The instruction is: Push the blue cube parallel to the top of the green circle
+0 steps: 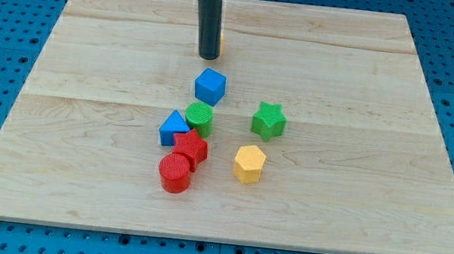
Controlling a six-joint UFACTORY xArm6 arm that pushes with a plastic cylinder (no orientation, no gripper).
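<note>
The blue cube (210,85) sits on the wooden board, just above the green circle (199,116), nearly touching it. My tip (208,56) is a short way above the blue cube, slightly to its left, apart from it. The rod rises to the view's top edge. A small yellow-orange shape shows behind the rod at its right side, mostly hidden.
A blue triangular block (173,128) touches the green circle's lower left. A red star-like block (191,149) and a red cylinder (176,173) lie below it. A green star (268,120) and a yellow hexagon (249,163) are to the right. The wooden board (87,87) lies on blue pegboard.
</note>
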